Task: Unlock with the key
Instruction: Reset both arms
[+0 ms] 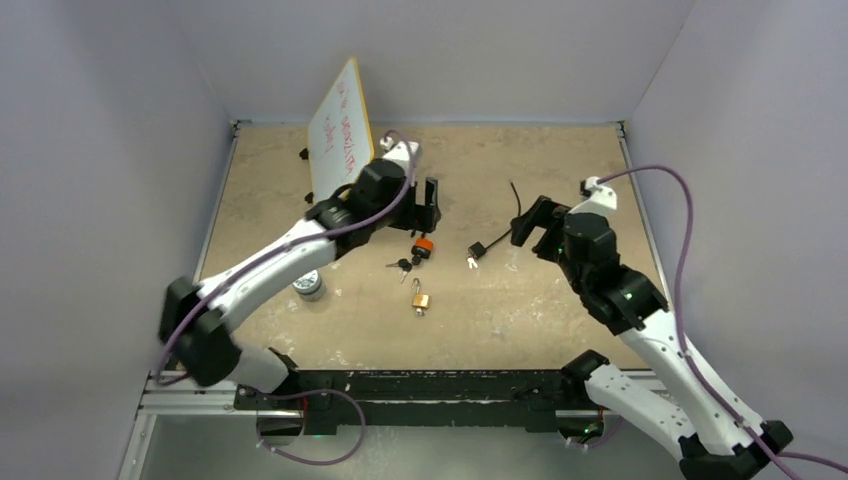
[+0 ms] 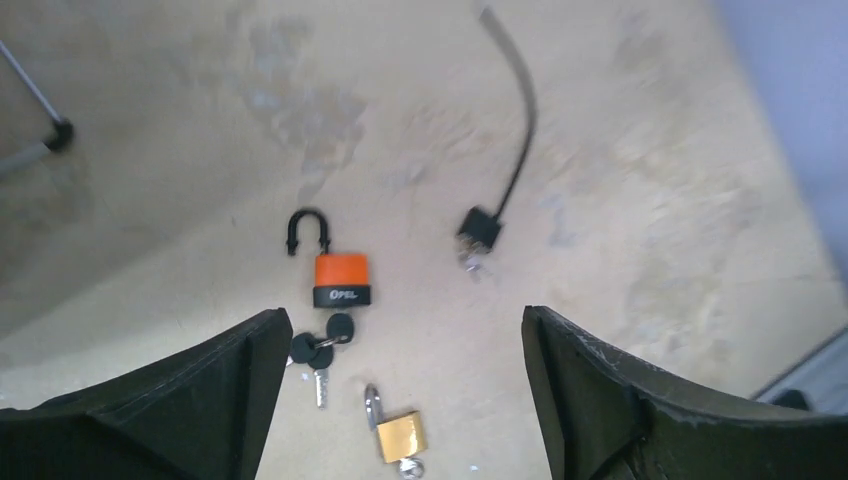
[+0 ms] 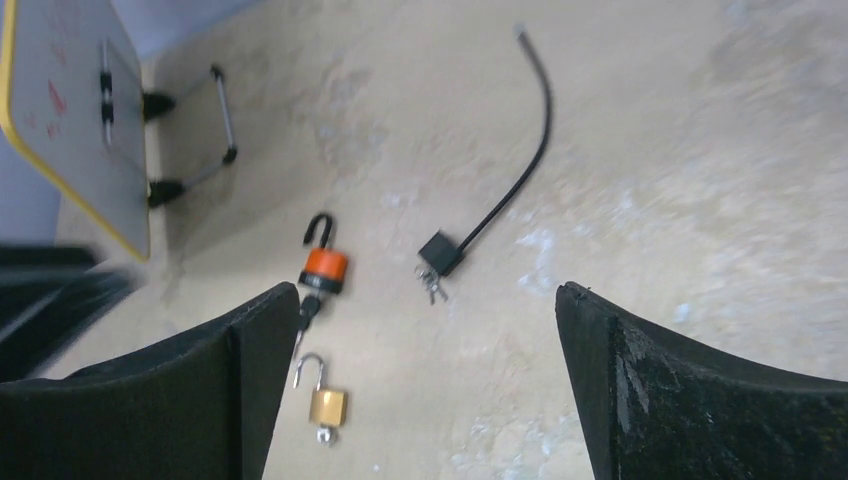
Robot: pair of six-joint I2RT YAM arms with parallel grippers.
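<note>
An orange padlock [image 1: 423, 246] [image 2: 340, 275] [image 3: 323, 268] lies mid-table with its black shackle swung open. A bunch of black-headed keys [image 1: 403, 265] [image 2: 318, 350] lies at its base. Nearer the arms lies a brass padlock [image 1: 420, 299] [image 2: 400, 436] [image 3: 327, 405], shackle open, with a key in its keyhole. My left gripper [image 1: 430, 200] [image 2: 405, 320] hovers just beyond the orange padlock, open and empty. My right gripper [image 1: 530, 220] [image 3: 428, 290] hangs to the right of the locks, also open and empty.
A black cable lock [image 1: 478, 250] [image 2: 480, 228] [image 3: 441, 254] with small keys lies between the grippers, its cable running toward the back. A tilted whiteboard [image 1: 340, 130] [image 3: 70, 110] stands at the back left. A small grey round can [image 1: 309, 286] sits left of the locks.
</note>
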